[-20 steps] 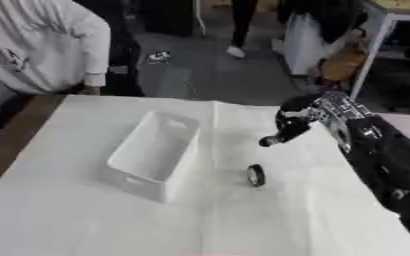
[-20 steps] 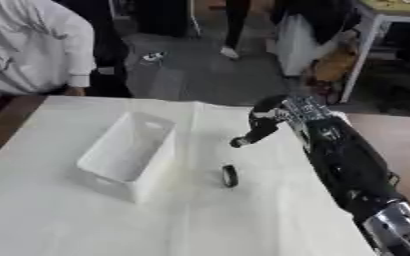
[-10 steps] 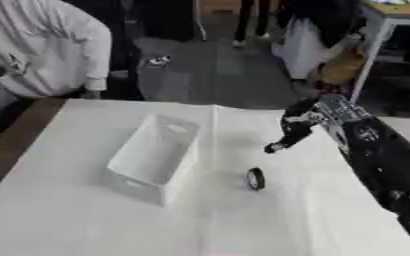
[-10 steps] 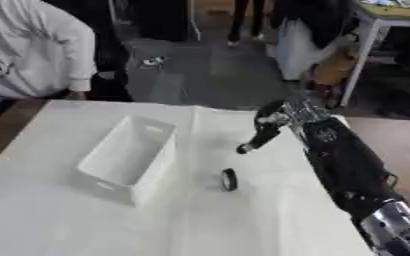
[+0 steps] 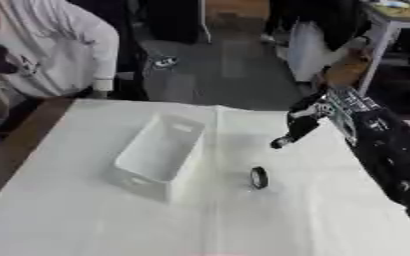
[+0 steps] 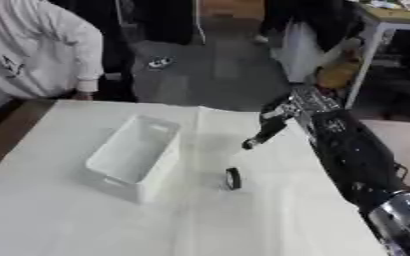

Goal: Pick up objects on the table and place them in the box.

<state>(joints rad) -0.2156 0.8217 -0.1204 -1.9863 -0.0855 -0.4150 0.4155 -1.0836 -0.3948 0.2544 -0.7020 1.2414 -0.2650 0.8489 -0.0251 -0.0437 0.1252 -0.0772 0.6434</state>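
Note:
A small black ring-shaped object [image 5: 258, 177] stands on edge on the white table [image 5: 86, 220], to the right of a white rectangular box [image 5: 160, 154]. The box shows nothing inside. My right hand [image 5: 299, 127] hangs above the table just beyond and to the right of the ring, fingers stretched downward toward the cloth, holding nothing. The black right arm runs back toward the lower right corner. My left hand shows in neither view.
A person in a white top sits at the table's far left edge. Chairs, a desk and dark floor lie beyond the far edge. A brown strip of table edge shows on the left.
The right hand has shifted slightly, staying above the table near the ring. The whole picture has moved a little, so the camera has tilted. Ring and box stay in place.

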